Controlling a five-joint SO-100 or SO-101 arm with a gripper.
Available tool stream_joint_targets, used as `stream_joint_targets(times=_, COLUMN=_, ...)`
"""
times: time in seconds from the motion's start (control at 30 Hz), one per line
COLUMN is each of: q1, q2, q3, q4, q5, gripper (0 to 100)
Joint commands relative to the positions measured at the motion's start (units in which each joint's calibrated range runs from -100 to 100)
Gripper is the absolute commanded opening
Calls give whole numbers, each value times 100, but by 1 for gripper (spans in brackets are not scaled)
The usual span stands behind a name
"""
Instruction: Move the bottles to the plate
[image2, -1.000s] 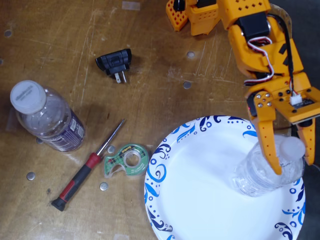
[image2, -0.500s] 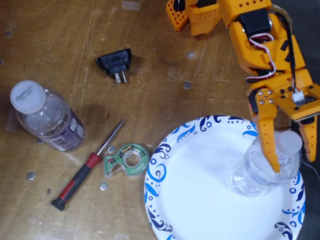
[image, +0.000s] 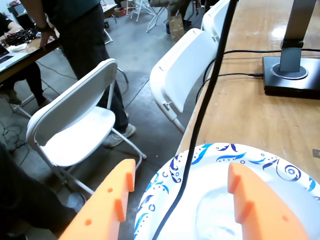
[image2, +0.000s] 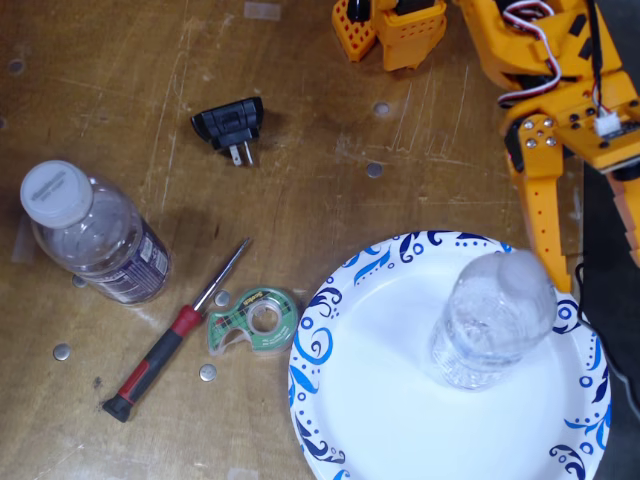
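Note:
A clear bottle (image2: 490, 320) stands on the white plate (image2: 370, 400) with the blue swirl rim, toward its right side. In the wrist view this bottle (image: 215, 220) is only a blurry clear shape low between my fingers, on the plate (image: 225, 155). My orange gripper (image2: 597, 265) is open just beyond the plate's upper right rim, apart from the bottle and holding nothing. From the wrist camera the gripper (image: 181, 170) shows both fingers partly spread. A second bottle (image2: 95, 240), with a white cap and a dark purple label, stands on the wooden table at the far left.
A black plug adapter (image2: 232, 125), a red-handled screwdriver (image2: 175, 335) and a green tape dispenser (image2: 255, 320) lie between the left bottle and the plate. A black cable (image: 200, 120) crosses the wrist view. White folding chairs (image: 75, 125) stand beyond the table edge.
My gripper has let go of the bottle on the plate and drawn back toward the top right. The bottle now stands a little further left on the plate.

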Motion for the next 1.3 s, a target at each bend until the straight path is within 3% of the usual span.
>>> stream_joint_targets(times=0.0, q1=130, q2=-62, q3=-185, q4=-25, q5=-16, gripper=20)
stream_joint_targets(times=0.4, q1=788, q2=-492, q3=-545, q4=-17, q5=36, gripper=21)
stream_joint_targets(times=0.5, q1=1003, q2=-922, q3=-455, q4=44, q5=52, gripper=27)
stream_joint_targets(times=0.63, q1=1100, q2=-1496, q3=-662, q4=923, q5=224, gripper=35)
stream_joint_targets(times=1.03, q1=4971, q2=-1917, q3=-644, q4=1176, q5=683, gripper=36)
stream_joint_targets(times=1.27, q1=5704, q2=-813, q3=-626, q4=227, q5=793, gripper=36)
